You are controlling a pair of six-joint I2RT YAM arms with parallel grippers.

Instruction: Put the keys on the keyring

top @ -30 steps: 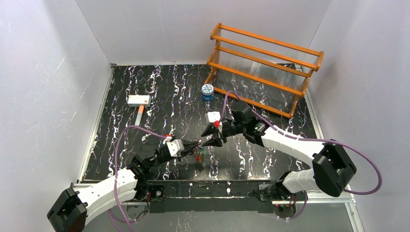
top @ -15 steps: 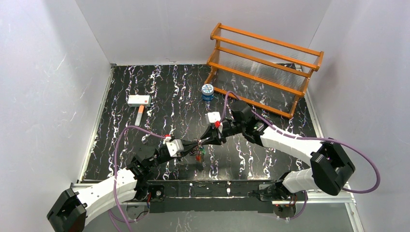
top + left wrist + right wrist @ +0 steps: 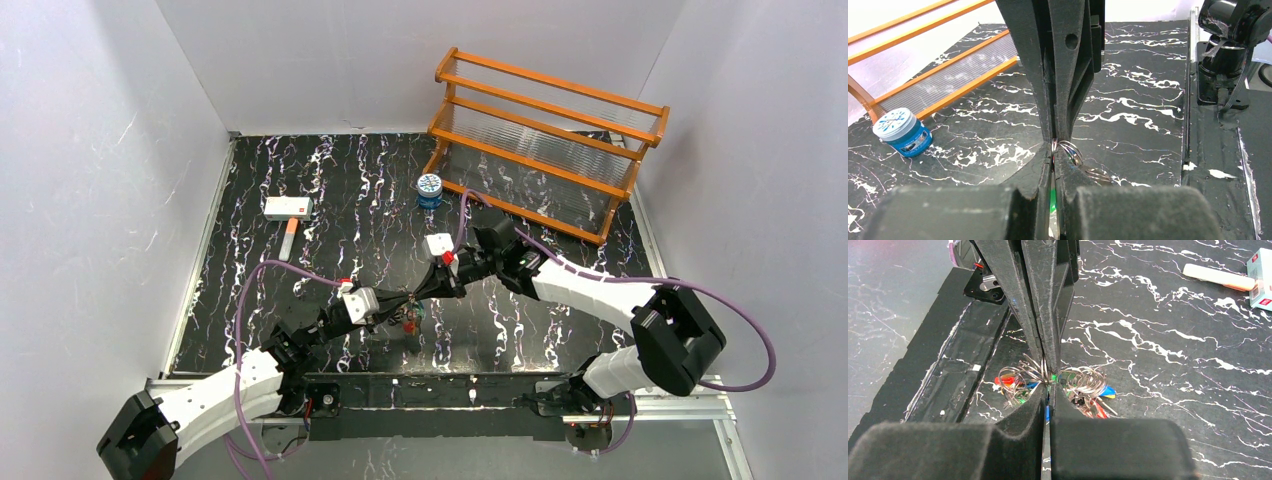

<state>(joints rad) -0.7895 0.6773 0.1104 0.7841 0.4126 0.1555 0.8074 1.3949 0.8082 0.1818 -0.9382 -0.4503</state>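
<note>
Two narrow pinches meet tip to tip, left gripper [image 3: 1054,154] on the keyring [image 3: 1071,149], right gripper [image 3: 1048,390] apparently on it too; slight misalignment could spring the keyring loose.

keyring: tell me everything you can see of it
The keyring is thin silvery wire, apparently metal, showing as several overlapping loops. It sits low over the black marbled table, pinched between the shut tips of the left gripper and right gripper, which meet on it from opposite sides. Coloured keys cluster beneath; whether any are threaded on is unclear.
</note>
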